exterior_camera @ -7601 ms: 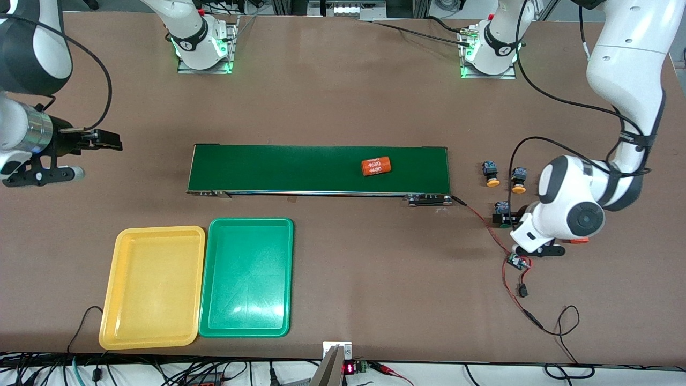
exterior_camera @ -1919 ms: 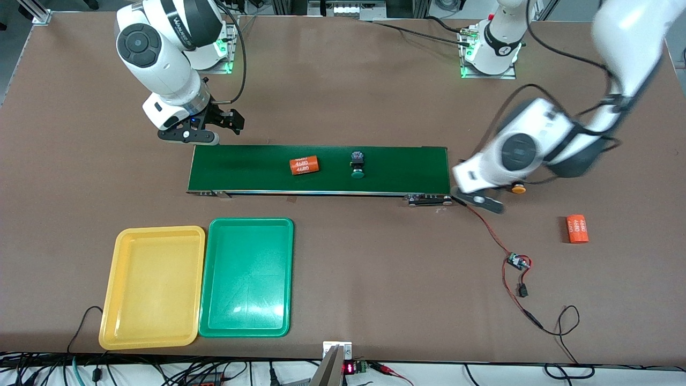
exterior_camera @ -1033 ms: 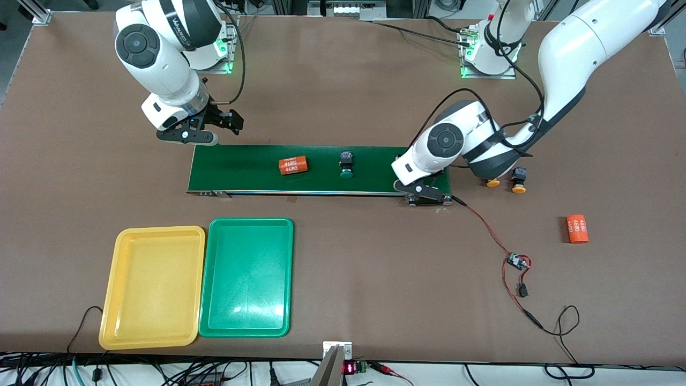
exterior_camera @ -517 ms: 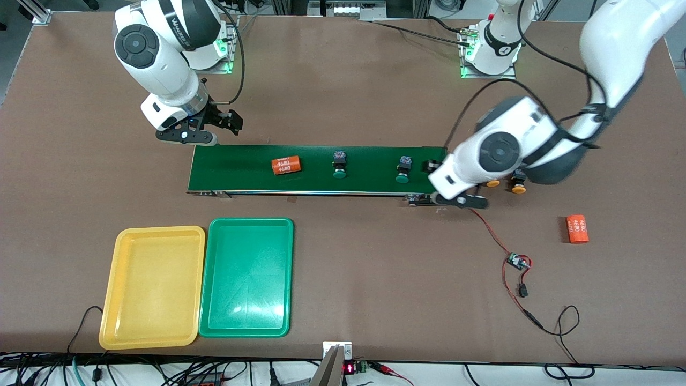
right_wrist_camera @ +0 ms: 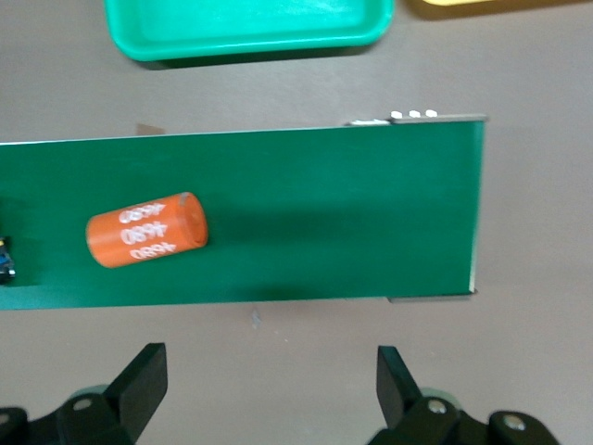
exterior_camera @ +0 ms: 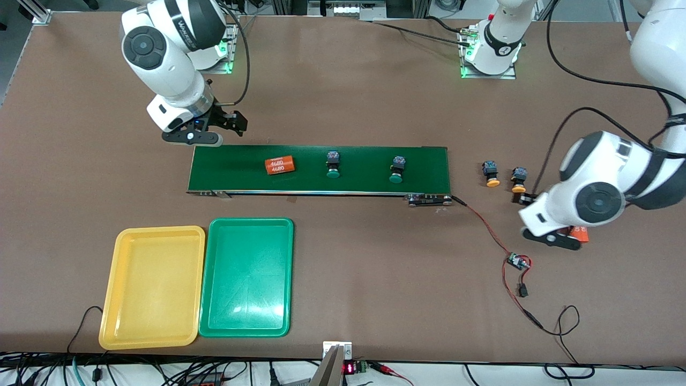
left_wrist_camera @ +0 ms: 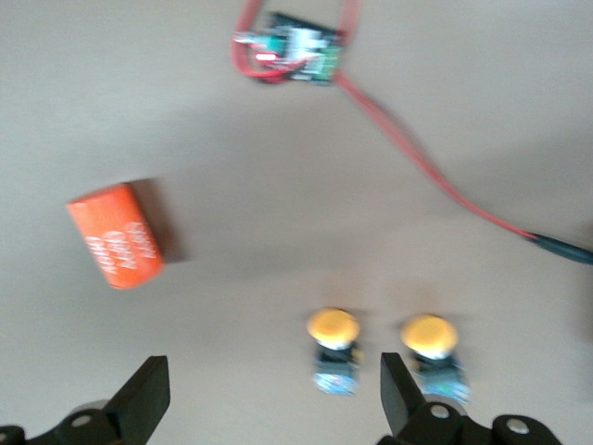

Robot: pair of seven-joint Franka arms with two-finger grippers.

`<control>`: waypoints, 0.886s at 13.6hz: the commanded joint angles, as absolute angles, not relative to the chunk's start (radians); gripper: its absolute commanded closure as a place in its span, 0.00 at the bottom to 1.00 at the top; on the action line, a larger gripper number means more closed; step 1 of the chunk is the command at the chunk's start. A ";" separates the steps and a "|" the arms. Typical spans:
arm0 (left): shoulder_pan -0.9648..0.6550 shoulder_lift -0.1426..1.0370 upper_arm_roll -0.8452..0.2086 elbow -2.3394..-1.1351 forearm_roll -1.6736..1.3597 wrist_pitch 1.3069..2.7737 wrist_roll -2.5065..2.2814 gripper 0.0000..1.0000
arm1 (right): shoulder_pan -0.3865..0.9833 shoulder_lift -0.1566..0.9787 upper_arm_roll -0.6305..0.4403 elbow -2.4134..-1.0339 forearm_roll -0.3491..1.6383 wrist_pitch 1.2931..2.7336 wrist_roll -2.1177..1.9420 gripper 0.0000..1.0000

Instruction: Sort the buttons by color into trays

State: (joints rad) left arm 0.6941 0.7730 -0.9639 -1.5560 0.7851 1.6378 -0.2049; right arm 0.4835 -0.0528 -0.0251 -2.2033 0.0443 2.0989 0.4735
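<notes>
On the brown tabletop (exterior_camera: 343,96) a long dark-green conveyor belt (exterior_camera: 364,182) carries three things: an orange cylinder printed "4680" (exterior_camera: 281,164) toward the right arm's end, then two green buttons, one (exterior_camera: 333,164) near the middle of the belt and the other (exterior_camera: 397,170) closer to the left arm's end. The two yellow-orange buttons (exterior_camera: 490,173) (exterior_camera: 518,180) stand side by side on the tabletop just off the belt's end, toward the left arm's end of the table, caps pointing to the front camera. Nearer the front camera than the belt lie the two trays, touching along their long sides: the yellow tray (exterior_camera: 115,289) at the right arm's end and the green tray (exterior_camera: 214,279) beside it. The left gripper (left_wrist_camera: 269,399) hangs over the tabletop just beside the yellow-orange pair with its fingers spread wide and nothing between them; a second orange cylinder (left_wrist_camera: 116,235) lies close by (in the front view the left arm's wrist hides most of it), and a small circuit board with red wires (exterior_camera: 517,261) sits a little nearer the front camera. The right gripper (right_wrist_camera: 269,394) hovers over the tabletop at the belt's end nearest the right arm's base, fingers likewise wide apart and holding nothing.
</notes>
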 commanded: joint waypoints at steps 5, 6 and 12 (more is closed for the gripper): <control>0.696 0.788 -0.723 -1.578 0.808 2.012 -0.086 0.00 | 0.575 0.043 -0.026 -2.191 0.058 2.203 0.537 0.00; 0.701 0.788 -0.723 -1.586 0.808 2.013 -0.086 0.00 | 0.593 0.063 -0.026 -2.191 0.058 2.232 0.566 0.00; 0.704 0.824 -0.651 -1.591 0.810 2.046 -0.084 0.00 | 0.634 0.164 -0.026 -2.132 0.058 2.318 0.676 0.00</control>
